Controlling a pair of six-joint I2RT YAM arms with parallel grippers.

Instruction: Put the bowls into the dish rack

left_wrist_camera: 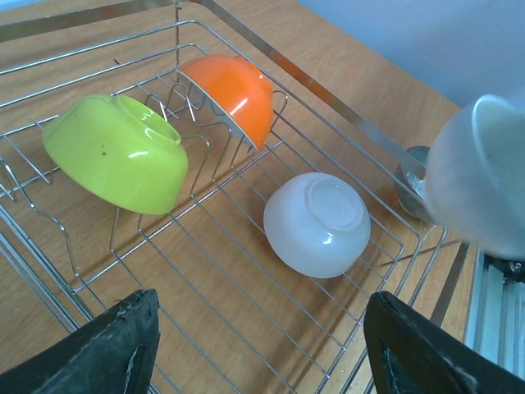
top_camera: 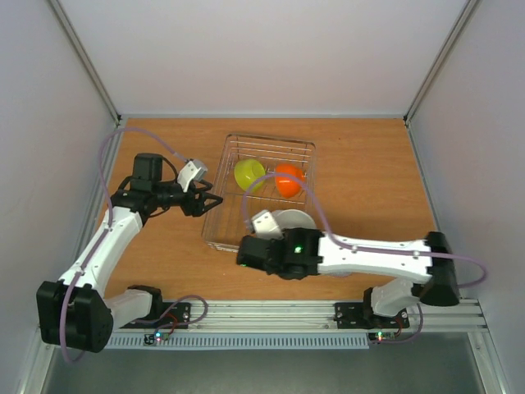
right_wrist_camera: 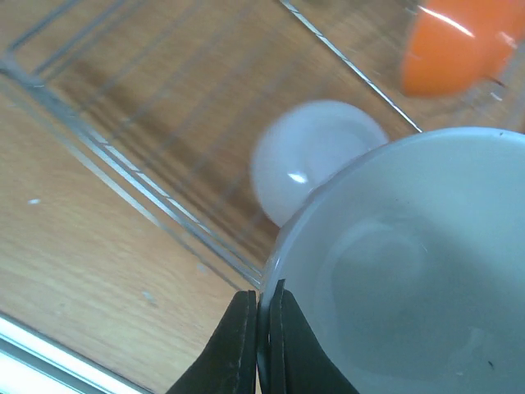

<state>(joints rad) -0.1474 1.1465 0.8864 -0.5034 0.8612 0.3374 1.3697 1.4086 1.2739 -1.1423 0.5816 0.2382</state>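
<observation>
Between the shut fingers of the right pincer point(right_wrist_camera: 261, 300) sits the rim of a pale white bowl point(right_wrist_camera: 394, 271), pinched tight, its hollow turned to the wrist camera. Just past that rim runs the wire edge of the dish rack point(right_wrist_camera: 156, 193), which stands on the wooden table point(right_wrist_camera: 74, 271). Farther ahead, inside the rack, a second white bowl point(right_wrist_camera: 316, 156) lies bottom-up, and beyond it, blurred, is the orange bowl point(right_wrist_camera: 459, 49).

The left pincer point(left_wrist_camera: 261, 316) is spread wide with nothing in it, poised at the rack's side. Straight ahead of it lies the second white bowl. Ahead and to its left, the lime-yellow bowl point(left_wrist_camera: 115, 152) leans tilted on the wire prongs. Farthest off, the orange bowl stands on edge among them.
</observation>
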